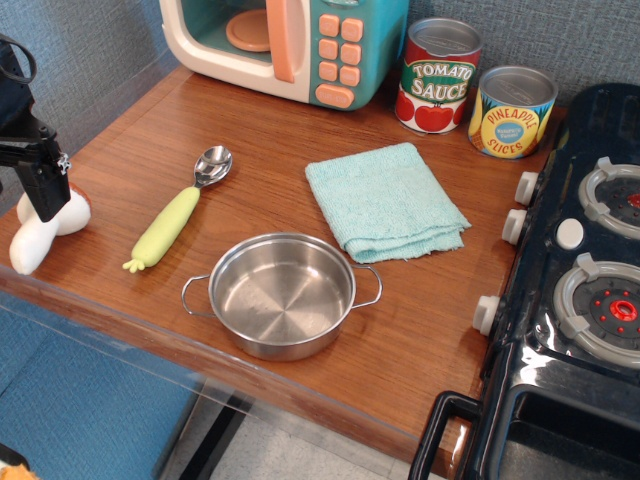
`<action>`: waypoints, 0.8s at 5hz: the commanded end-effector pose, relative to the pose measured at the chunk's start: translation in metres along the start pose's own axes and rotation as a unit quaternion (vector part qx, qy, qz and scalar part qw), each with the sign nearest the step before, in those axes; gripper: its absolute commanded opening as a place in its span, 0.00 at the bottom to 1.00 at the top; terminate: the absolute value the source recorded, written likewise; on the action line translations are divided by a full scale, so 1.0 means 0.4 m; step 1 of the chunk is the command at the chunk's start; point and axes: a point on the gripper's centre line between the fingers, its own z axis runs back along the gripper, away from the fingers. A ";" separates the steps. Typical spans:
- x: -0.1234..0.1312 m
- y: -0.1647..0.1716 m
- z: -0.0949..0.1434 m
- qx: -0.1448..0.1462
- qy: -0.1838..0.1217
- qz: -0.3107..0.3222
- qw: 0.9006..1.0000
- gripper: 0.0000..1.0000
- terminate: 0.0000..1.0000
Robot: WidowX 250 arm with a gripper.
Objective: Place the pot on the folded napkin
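The pot [282, 295] is a shallow shiny steel pot with two wire loop handles. It stands upright and empty near the front edge of the wooden table. The folded napkin [385, 199] is light teal terry cloth and lies flat just behind and to the right of the pot, its near corner almost touching the pot's rim. My gripper [47, 205] is a black arm at the far left edge, well away from the pot, fingers pointing down. It holds nothing that I can see, and whether the jaws are open or shut does not show.
A white rounded toy [30, 245] lies under the gripper. A spoon with a green handle [180, 215] lies left of the pot. A toy microwave [285, 45] and two tin cans [438, 75] [511, 112] stand at the back. A black toy stove [590, 270] bounds the right.
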 end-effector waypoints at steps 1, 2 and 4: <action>0.000 0.000 0.000 0.000 0.000 0.000 1.000 1.00 0.00; 0.032 -0.075 0.045 0.004 -0.032 -0.029 0.999 1.00 0.00; 0.061 -0.268 0.033 -0.003 -0.048 -0.135 0.990 1.00 0.00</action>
